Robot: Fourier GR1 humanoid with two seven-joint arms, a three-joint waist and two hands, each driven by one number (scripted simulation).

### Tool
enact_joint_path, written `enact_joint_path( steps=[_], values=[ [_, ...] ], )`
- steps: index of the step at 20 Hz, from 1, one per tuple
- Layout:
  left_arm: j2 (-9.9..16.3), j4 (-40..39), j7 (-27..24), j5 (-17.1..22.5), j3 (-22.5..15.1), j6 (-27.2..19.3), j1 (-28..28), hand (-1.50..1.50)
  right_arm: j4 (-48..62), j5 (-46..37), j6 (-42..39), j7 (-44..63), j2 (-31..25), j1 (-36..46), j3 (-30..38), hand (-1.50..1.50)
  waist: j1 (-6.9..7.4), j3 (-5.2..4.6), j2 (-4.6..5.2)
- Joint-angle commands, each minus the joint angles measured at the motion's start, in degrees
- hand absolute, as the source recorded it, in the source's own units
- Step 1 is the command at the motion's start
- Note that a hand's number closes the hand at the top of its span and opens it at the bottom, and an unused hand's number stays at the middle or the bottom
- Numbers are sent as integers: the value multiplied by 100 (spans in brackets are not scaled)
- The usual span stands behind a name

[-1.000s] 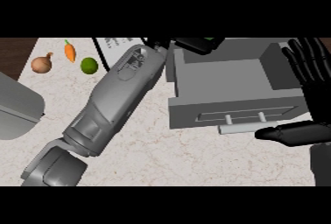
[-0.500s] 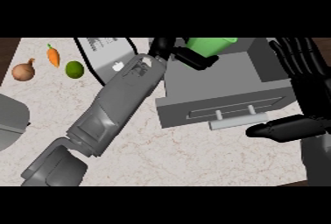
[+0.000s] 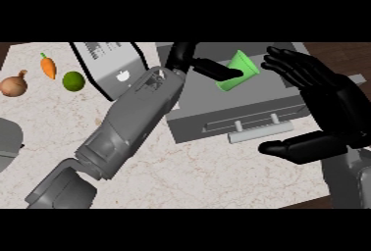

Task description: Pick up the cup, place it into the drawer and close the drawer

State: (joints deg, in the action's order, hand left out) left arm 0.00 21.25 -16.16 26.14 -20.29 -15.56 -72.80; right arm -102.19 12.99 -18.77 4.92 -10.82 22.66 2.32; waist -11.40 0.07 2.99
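The green cup (image 3: 242, 73) is tilted over the open grey drawer (image 3: 217, 122), at its back part. My left hand (image 3: 194, 61) is open and letting go of the cup, with one dark finger showing at its left side. My left forearm runs up from the lower left and covers the drawer's left end. The drawer's front panel carries a pale bar handle (image 3: 261, 131). My right hand (image 3: 322, 105) stands open at the drawer's right end, fingers spread upward and thumb below the handle, touching nothing that I can see.
An onion (image 3: 13, 85), a carrot (image 3: 48, 66) and a lime (image 3: 73, 81) lie at the counter's back left. A grey, black-edged appliance (image 3: 109, 59) stands behind my left forearm. A grey rounded object (image 3: 7, 139) shows at the left edge.
The cup by my left hand has come down from the view's top edge to sit over the drawer. My right hand has moved left, further into view.
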Motion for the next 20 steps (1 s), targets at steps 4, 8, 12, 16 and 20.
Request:
enact_joint_path(
  steps=[4, 8, 12, 16, 20],
  values=[
    [0, 427, -813, 749, 234, 84, -28, -150, 66, 734, -1097, 314, -103, 28, -709, 150, 107, -7, -60],
    [0, 350, -996, 1061, 333, -267, 30, -150, -54, 281, -1755, 787, -802, -120, -1227, 150, 239, -13, -126],
    [0, 150, -1249, 1163, 397, -261, 35, -150, -93, -498, -1797, 771, -1203, -412, -1239, -150, 536, -5, -168],
    [0, 117, -1322, 1217, 460, -155, 121, -150, -166, -2096, -1328, 295, -1264, -550, -1509, -150, 837, 1, -209],
    [0, 162, -1494, 1423, 612, -69, 170, -150, 740, -2968, -790, -41, -996, -660, -1863, -150, 977, 0, -211]
  ],
)
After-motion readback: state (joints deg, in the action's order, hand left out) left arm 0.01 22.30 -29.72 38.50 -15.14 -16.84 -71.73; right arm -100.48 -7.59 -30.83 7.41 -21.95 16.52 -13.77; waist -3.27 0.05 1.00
